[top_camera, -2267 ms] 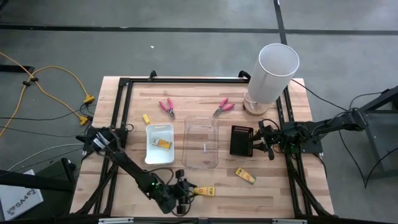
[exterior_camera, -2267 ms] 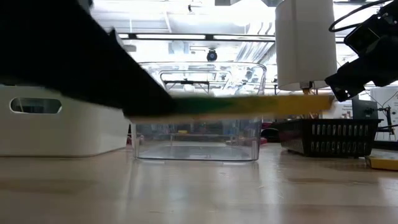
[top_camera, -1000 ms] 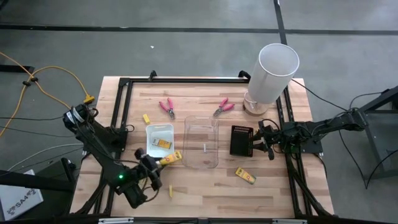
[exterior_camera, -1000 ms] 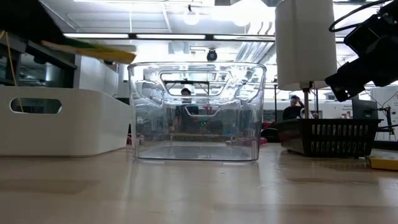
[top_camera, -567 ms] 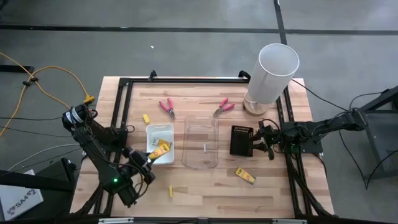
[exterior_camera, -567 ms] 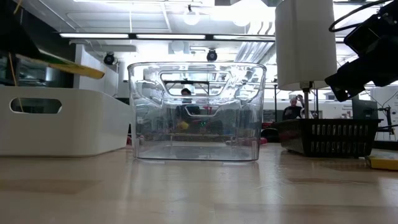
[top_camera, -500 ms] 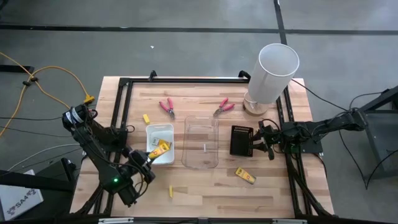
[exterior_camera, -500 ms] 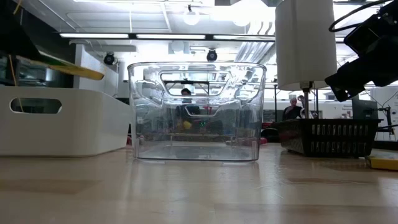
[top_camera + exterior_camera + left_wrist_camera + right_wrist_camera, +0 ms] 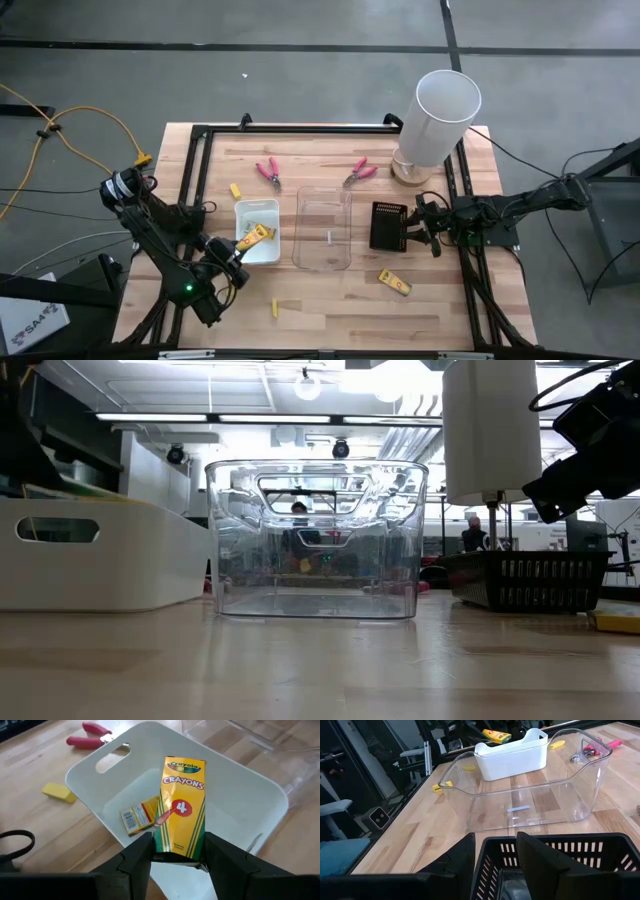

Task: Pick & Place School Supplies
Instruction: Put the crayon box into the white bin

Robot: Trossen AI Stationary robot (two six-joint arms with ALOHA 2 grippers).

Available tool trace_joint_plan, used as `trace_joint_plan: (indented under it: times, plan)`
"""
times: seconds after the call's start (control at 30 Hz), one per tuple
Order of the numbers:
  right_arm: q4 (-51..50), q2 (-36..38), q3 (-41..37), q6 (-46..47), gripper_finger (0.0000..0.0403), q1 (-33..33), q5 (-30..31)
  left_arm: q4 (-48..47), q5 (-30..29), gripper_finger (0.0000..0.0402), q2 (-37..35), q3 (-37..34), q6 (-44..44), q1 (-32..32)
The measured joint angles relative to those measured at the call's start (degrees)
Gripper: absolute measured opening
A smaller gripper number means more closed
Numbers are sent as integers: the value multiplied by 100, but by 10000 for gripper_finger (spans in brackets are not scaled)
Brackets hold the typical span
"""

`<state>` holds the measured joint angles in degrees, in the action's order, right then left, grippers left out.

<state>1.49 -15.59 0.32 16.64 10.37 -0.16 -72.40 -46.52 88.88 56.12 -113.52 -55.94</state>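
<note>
Crayon box (image 9: 181, 807) hovering over the white tray (image 9: 235, 815), pinched in the left gripper (image 9: 179, 851)

Held flat and end-first ahead of the fingers, likely for a clean drop beside the one small yellow box (image 9: 140, 813) just beyond; two pink pliers (image 9: 268, 172) farther off; right gripper (image 9: 495, 851) hovers part open over the black basket's edge, waiting

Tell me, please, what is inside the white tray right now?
One small yellow crayon box lies on the white tray floor. The left gripper holds a Crayons box above it, hiding part of the floor.
</note>
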Motion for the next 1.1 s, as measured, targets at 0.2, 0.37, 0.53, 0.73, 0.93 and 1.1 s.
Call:
trace_joint_plan:
  times: [0.2,0.37,0.53,0.73,0.93,1.1]
  plan:
    - [-1,-1,1,0,136,1,0,127,138,163,0,-55,280,290]
    - [-2,0,2,0,136,0,0,246,238,163,0,-55,714,626]
    - [-1,-1,2,0,136,2,0,323,474,163,0,-55,805,862]
    - [-1,-2,0,0,136,2,0,564,640,163,0,-53,1142,1064]
    - [0,0,2,0,136,2,0,733,752,163,2,-53,1380,1232]
    - [-1,0,1,0,136,2,0,784,907,172,2,-53,1522,1333]
